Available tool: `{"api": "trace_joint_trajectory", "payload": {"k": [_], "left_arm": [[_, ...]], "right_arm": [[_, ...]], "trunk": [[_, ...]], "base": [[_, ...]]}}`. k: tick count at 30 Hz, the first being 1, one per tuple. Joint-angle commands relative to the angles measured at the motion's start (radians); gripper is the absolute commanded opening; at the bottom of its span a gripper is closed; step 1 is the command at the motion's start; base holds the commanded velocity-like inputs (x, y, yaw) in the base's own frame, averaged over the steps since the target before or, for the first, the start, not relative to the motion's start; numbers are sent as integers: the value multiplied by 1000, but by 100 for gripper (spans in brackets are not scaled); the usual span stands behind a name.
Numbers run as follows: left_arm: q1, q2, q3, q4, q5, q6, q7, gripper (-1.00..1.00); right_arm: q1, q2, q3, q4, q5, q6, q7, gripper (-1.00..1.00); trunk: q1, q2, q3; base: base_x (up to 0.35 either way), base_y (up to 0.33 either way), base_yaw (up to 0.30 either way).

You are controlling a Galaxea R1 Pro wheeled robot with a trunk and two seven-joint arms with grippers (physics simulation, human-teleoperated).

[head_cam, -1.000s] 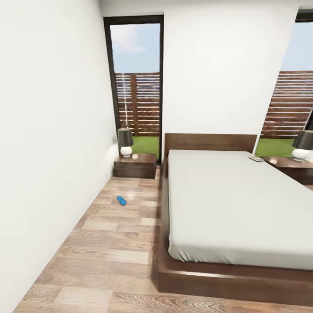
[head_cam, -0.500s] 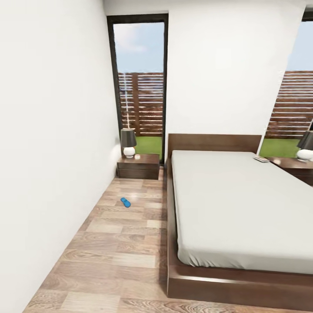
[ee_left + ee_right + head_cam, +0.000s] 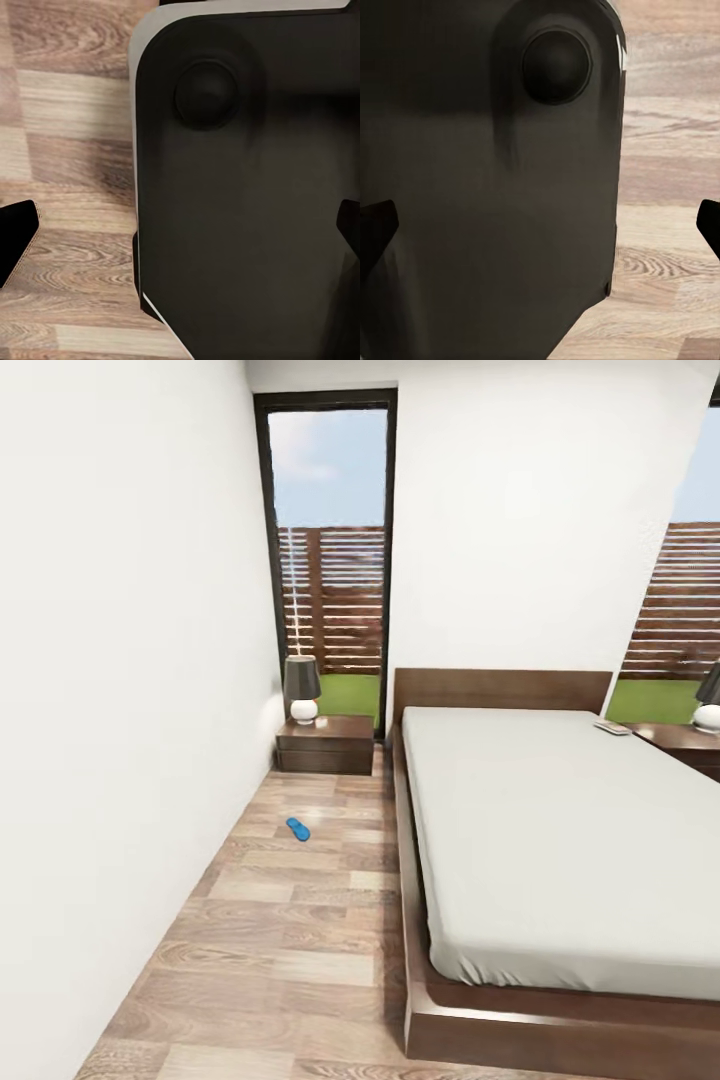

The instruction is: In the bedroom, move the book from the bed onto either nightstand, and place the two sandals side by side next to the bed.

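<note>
The bed [image 3: 560,830] has a light-grey mattress and a dark wooden frame, and takes up the right half of the head view. A thin flat book [image 3: 612,727] lies on its far right corner, near the headboard. One blue sandal [image 3: 297,829] lies on the wooden floor between the bed and the left wall. A dark nightstand [image 3: 325,745] stands by the bed's far left corner, and a second nightstand [image 3: 690,743] stands at the right edge. My left gripper [image 3: 180,232] and right gripper [image 3: 540,225] are open, their fingertips wide apart, with nothing held.
A black-shaded lamp [image 3: 302,688] stands on the left nightstand, and another lamp [image 3: 711,705] on the right one. A white wall [image 3: 120,710] borders the floor strip [image 3: 290,940] on the left. A tall window [image 3: 335,560] lies behind. Both wrist views face my own dark body [image 3: 247,187].
The whole head view has shifted, so the camera has moved: bed, nightstand and sandal now sit further right in the picture. Nothing in the room itself has moved.
</note>
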Motion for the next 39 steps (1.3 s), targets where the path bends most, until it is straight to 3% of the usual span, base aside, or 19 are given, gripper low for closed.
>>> {"api": "trace_joint_trajectory", "payload": {"k": [1,39], "left_arm": [[0,0,2,-2,1,6,-3,100],[0,-3,2,-2,1,-2,-3,100]], "right_arm": [[0,0,-1,0,-1,-1,0,100],[0,3,14,0,2,-2,-6,100]], "trunk": [[0,0,-1],[0,0,-1]], "base": [[86,152,0],[88,116,9]]}}
